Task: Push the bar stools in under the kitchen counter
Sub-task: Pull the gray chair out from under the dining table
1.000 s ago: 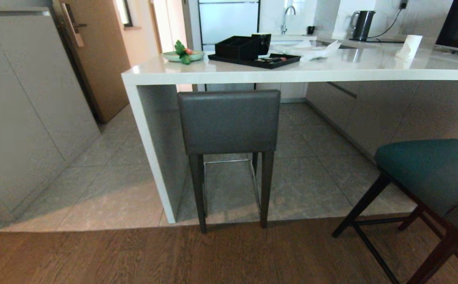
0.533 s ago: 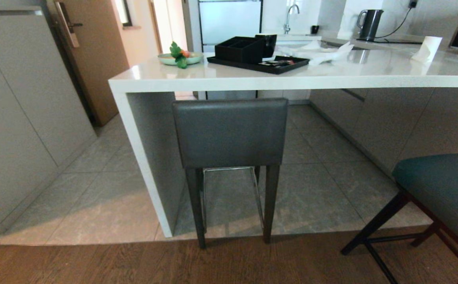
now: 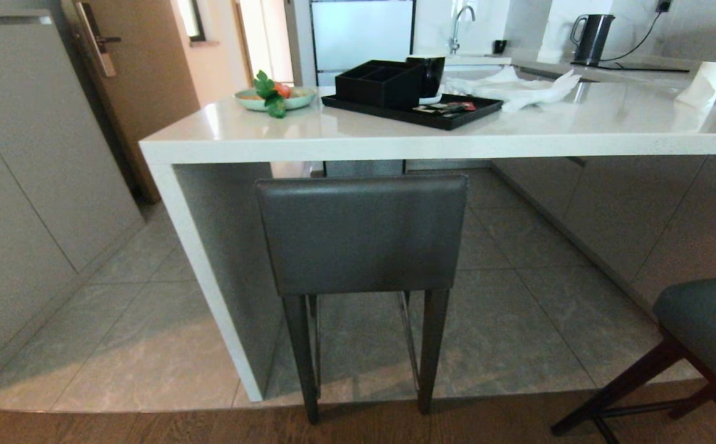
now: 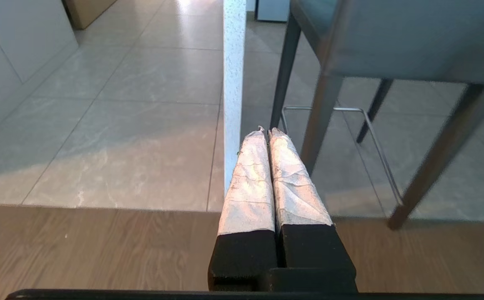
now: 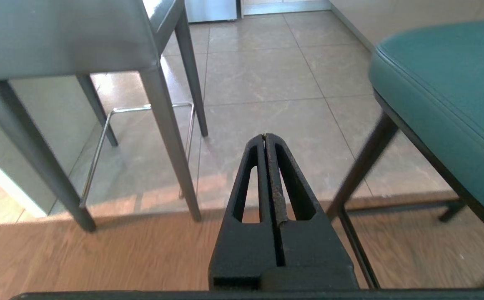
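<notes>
A: Where does the grey stool [image 3: 362, 234] stand relative to the desk [image 3: 358, 132]?

B: At the desk's left end, just beside its white panel leg [image 3: 209, 283]. Its low rectangular back faces the robot, the top edge just below the slab's front edge. The seat reaches under the slab; the rear legs stand at the line where the grey tiles meet the wooden floor [image 3: 148, 428]. The chrome footrest [image 4: 329, 109] shows between the legs.

A: And the teal stool [image 3: 706, 336]?

B: Well to the right of the grey stool and nearer the robot, out from under the desk, its dark legs on the wooden floor. Only part of it is in the head view.

A: What sits on the desk?

B: A black tray [image 3: 413, 110] with a black compartment box [image 3: 379, 83], a pale dish [image 3: 274, 98] with green leaves near the left end, and crumpled white paper [image 3: 518, 89] to the tray's right.

A: The arms?

B: Neither shows in the head view. The left gripper [image 4: 266, 132] hangs low in front of the panel leg, taped fingers [image 4: 250, 179] pressed together, holding nothing. The right gripper [image 5: 264, 135] hangs low between the two stools, black fingers [image 5: 285, 183] closed, also empty.
</notes>
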Available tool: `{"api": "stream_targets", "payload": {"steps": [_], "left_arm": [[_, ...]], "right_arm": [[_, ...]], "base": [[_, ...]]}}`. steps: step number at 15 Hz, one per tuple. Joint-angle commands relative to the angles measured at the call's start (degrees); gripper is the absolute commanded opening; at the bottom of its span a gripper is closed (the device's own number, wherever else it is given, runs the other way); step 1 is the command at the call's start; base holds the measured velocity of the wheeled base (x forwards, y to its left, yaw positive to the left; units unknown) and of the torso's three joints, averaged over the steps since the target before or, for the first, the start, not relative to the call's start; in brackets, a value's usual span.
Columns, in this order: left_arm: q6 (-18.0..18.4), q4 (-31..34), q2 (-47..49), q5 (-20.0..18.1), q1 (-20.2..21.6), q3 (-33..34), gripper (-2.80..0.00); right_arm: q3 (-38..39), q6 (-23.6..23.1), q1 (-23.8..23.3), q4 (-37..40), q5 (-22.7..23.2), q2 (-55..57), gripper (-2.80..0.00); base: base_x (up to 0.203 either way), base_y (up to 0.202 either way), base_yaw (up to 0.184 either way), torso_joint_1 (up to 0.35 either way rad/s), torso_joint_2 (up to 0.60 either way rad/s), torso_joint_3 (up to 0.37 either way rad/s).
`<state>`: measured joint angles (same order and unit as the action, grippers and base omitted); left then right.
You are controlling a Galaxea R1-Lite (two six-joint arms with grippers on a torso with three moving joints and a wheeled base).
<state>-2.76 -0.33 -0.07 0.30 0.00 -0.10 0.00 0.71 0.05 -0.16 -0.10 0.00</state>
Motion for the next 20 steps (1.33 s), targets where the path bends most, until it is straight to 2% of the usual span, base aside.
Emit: {"api": "stream_targets", "payload": {"steps": [1, 13, 18, 20], "left_arm": [[-0.1, 0.0, 0.0, 0.0, 0.0, 0.0, -2.80], [-0.1, 0.0, 0.0, 0.1, 0.0, 0.0, -2.80], [0.8, 0.0, 0.0, 0.0, 0.0, 0.0, -2.80], [2.4, -1.2, 0.1, -1.0, 0.0, -1.3, -2.80]], "right_arm": [[0.0, 0.0, 0.0, 0.0, 0.0, 0.1, -2.80], [0.0, 0.0, 0.0, 0.0, 0.0, 0.1, -2.80], [0.0, 0.0, 0.0, 0.0, 0.0, 0.1, -2.80], [-0.2, -2.5, 0.0, 0.0, 0.8, 0.0, -2.80]], "base": [[0.196, 0.000, 0.000, 0.002, 0.00, 0.002], [0.191, 0.000, 0.002, 0.003, 0.00, 0.003], [0.012, 0.000, 0.001, 0.002, 0.00, 0.000], [0.000, 0.000, 0.000, 0.000, 0.00, 0.000]]}}
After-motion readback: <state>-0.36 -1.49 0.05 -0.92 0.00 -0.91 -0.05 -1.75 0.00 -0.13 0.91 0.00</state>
